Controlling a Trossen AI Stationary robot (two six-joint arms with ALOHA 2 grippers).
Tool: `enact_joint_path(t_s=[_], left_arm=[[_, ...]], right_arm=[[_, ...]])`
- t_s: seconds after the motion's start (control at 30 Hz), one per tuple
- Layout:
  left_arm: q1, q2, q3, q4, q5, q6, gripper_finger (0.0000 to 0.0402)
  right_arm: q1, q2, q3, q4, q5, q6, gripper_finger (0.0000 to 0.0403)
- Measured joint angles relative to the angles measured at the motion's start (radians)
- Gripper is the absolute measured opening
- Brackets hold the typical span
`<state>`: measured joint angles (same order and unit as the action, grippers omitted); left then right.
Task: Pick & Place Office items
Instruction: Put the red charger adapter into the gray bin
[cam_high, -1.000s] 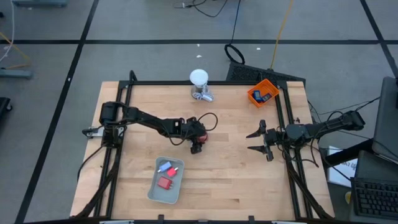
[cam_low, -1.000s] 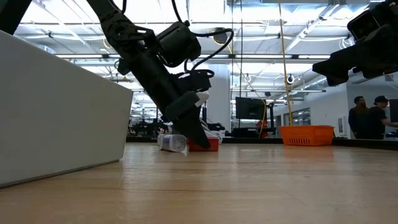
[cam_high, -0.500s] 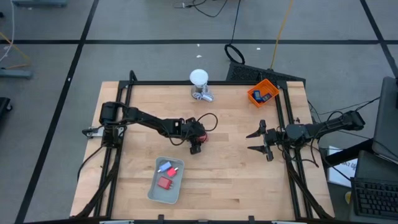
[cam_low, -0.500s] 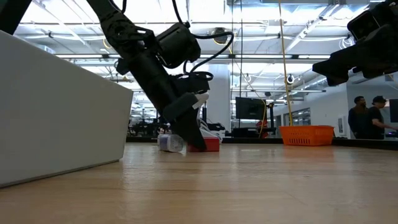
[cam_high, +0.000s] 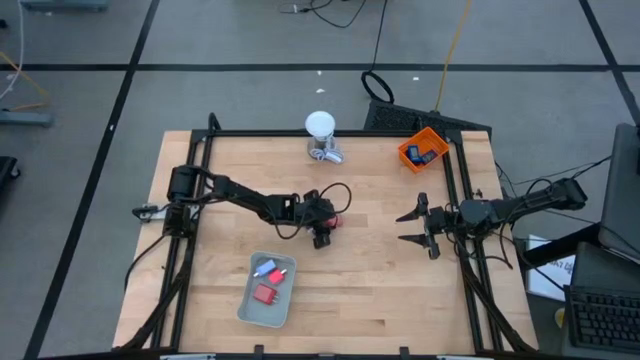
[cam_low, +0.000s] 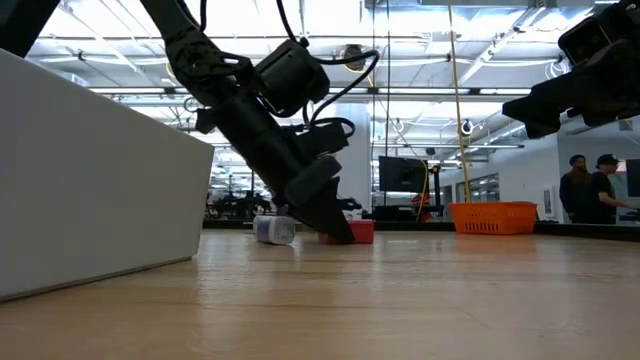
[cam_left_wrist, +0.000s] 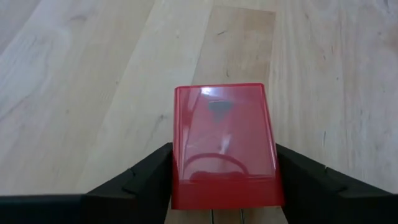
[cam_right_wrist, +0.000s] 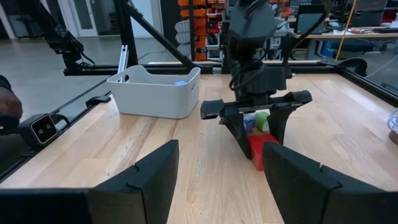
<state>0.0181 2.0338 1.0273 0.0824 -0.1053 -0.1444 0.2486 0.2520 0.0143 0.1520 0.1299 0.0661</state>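
Observation:
My left gripper (cam_high: 321, 234) is near the table's middle, tipped down, shut on a red block (cam_left_wrist: 224, 143) that lies flat on the wood (cam_low: 360, 232). Just behind it on the table are a light-blue piece (cam_low: 275, 230) and a green-and-white bit (cam_right_wrist: 261, 121). More red and light-blue pieces lie in the pale grey tray (cam_high: 245, 300). Dark pieces with blue faces sit in the orange bin (cam_high: 405, 156). My right gripper (cam_high: 400, 228) waits open at the right side. My left gripper pinches the red block between its two fingers (cam_left_wrist: 149, 177), one on each long side near the block's end (cam_left_wrist: 186, 186). The fingers slant down from the table's left and lie along the block. The block's underside rests on the table.
A white ball-topped object (cam_high: 319, 125) with a metallic base stands at the far edge. A black frame (cam_high: 300, 133) rims the table. Bare wood lies between the two grippers. People stand in the room beyond the table (cam_low: 590, 190).
My left gripper has moved a little toward the table's right edge, staying low. The red block has slid along the table with it. The light-blue piece has stayed where it was.

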Motion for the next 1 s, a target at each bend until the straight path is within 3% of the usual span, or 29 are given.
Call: enact_joint_path(t_s=[0.13,0.5,1.0], left_arm=[[0.000,-0.031,-0.003,0.006,-0.001,-0.011,0.0212],[-0.013,-0.206,-0.008,-0.017,-0.013,-0.015,0.0211],[-0.134,-0.544,-0.006,-0.111,-0.155,0.045,0.0213]], right_arm=[[0.000,0.000,0.000,0.000,0.000,0.000,0.0220],[0.000,0.000,0.000,-0.001,0.000,0.000,0.0220],[0.000,0.000,0.000,-0.001,0.000,0.000,0.0220]])
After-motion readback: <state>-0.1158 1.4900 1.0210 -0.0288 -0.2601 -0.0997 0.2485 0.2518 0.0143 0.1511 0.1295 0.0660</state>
